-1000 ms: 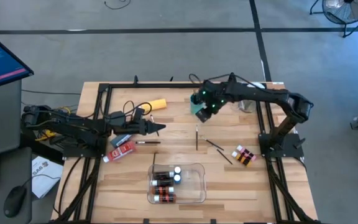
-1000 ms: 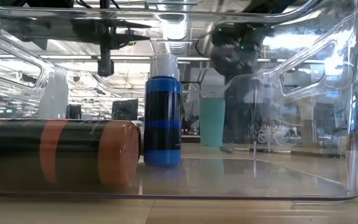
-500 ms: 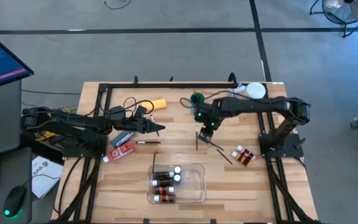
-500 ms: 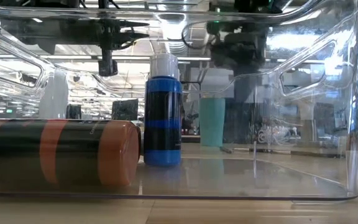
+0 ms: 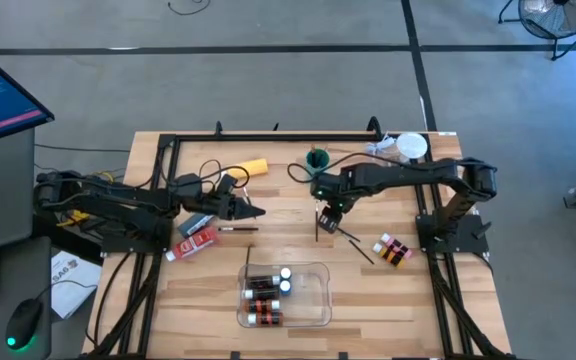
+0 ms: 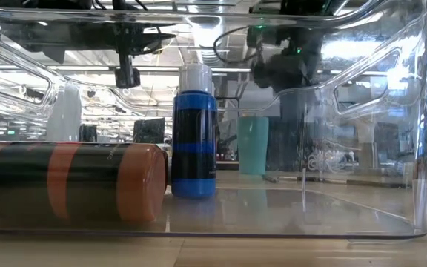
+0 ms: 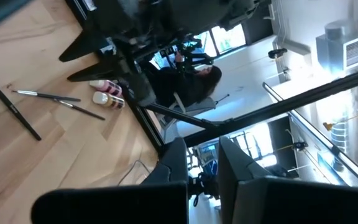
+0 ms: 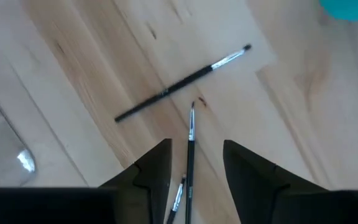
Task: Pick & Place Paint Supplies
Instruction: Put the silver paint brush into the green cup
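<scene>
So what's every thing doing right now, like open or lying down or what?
Right gripper: open, over a brush.
Brush: lying flat between the fingers, not gripped.
Second brush: lying flat beyond it.
Left gripper: waiting above the table's left side.
Teal cup: upright.
Clear tray: open-topped, holding bottles.
Blue bottle: standing, capped.
Brown bottle: lying on its side.
Yellow bottle: lying down.
</scene>
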{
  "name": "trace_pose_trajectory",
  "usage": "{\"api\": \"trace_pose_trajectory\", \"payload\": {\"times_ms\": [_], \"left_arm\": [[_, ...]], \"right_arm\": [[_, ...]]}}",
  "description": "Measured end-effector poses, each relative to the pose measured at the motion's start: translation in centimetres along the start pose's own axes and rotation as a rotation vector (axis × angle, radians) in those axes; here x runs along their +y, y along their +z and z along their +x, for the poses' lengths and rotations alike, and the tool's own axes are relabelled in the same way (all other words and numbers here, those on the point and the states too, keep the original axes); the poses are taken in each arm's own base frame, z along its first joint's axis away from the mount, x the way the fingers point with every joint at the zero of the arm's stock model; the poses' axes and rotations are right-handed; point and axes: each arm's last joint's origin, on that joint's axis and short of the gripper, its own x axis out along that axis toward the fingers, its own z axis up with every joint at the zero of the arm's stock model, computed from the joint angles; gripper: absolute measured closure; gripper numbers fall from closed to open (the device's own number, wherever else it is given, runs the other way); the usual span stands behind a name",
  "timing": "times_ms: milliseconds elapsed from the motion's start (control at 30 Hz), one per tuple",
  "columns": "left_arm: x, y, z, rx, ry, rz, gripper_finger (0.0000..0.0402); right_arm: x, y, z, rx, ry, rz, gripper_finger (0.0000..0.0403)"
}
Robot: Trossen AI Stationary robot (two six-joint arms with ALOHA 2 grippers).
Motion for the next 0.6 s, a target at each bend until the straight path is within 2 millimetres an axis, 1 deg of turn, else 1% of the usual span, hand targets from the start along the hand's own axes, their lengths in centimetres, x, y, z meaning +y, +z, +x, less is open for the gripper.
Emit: {"api": "trace_pose_trajectory", "payload": {"times_ms": [67, 167, 233, 300, 367, 433, 600], "left_arm": [[-0.1, -0.1, 0.0, 0.004, -0.003, 0.000, 0.0400], [-0.1, -0.2, 0.1, 0.010, -0.007, 0.001, 0.0400], [-0.2, -0.3, 0.1, 0.014, -0.009, 0.001, 0.0400], [-0.2, -0.3, 0.1, 0.014, -0.011, 0.000, 0.0400], [-0.3, -0.4, 0.1, 0.017, -0.019, -0.001, 0.0400], [-0.3, -0.4, 0.1, 0.017, -0.021, -0.002, 0.0400], [-0.5, -0.5, 0.1, 0.016, -0.036, 0.000, 0.0400]], "right_arm": [[0.1, -0.2, 0.2, 0.020, 0.009, -0.023, 0.0262], [1.0, 0.3, 0.8, -0.022, 0.029, -0.096, 0.0258], [1.2, -0.1, 1.4, 0.012, 0.006, -0.122, 0.0256], [1.5, 0.4, 2.3, -0.004, 0.008, -0.110, 0.0254], [1.2, 0.1, 3.2, 0.053, -0.023, -0.105, 0.0251], [1.4, 0.4, 3.9, 0.044, -0.023, -0.097, 0.0249], [1.5, 0.3, 5.9, 0.095, -0.039, -0.107, 0.0244]]}}
